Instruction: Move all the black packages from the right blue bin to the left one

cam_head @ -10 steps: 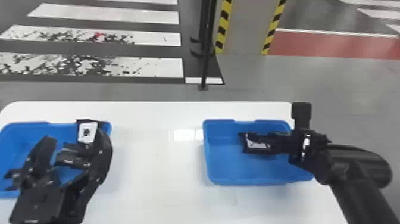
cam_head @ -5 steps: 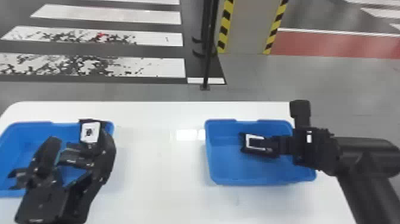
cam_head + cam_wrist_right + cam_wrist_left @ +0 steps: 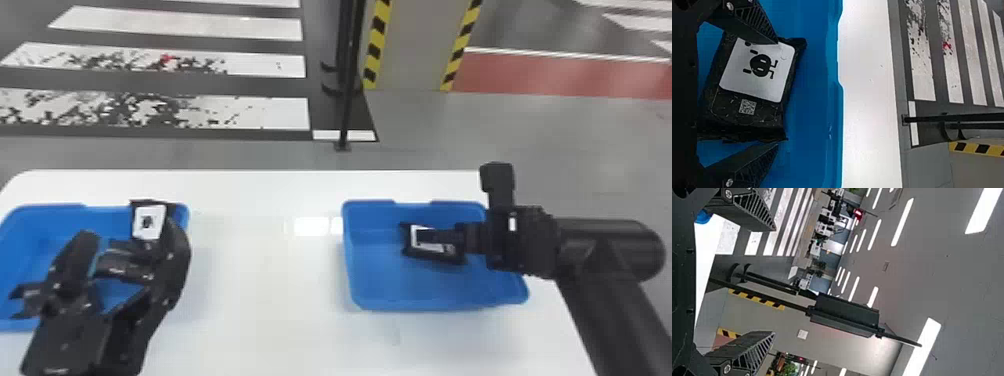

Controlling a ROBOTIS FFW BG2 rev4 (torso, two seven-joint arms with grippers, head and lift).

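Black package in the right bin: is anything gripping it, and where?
Nothing visibly grips the black package; the right end effector is open over it.

Both arms matte black. Left arm (image 3: 65, 335) has angular plates, dotted with small pale screws. Right arm (image 3: 600, 250) has smooth, rounded tube and blocky wrist with small white marking (image 3: 512, 223). Fingers (image 3: 756, 211) are black wedges, slanted ribs inside, round silvery screw (image 3: 730, 6) near base.

One black package (image 3: 762, 117) is laid label-up in the right bin (image 3: 360, 280), its wrapping creased, its white label printed with a black figure. Another package (image 3: 148, 220), also white-labelled and partly hidden, is seen at the left bin's (image 3: 45, 214) far right corner.
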